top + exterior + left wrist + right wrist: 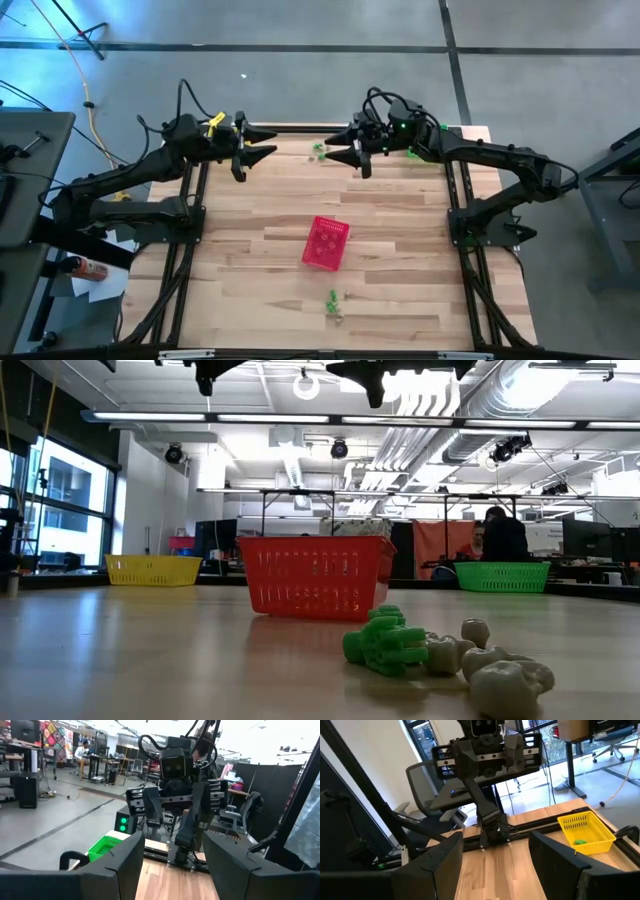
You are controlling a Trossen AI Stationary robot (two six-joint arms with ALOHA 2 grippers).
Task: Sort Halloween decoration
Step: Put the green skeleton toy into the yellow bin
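Left gripper [268, 142] and right gripper [333, 143]: both part open, empty, hovering face to face above the table's far edge. Halloween decoration [333, 303]: small green and pale trinkets near the front edge, just in front of the pink basket [326, 243]. Best approach, probably: descend vertically, straddle 1 trinket only, avoid scattering neighbours.
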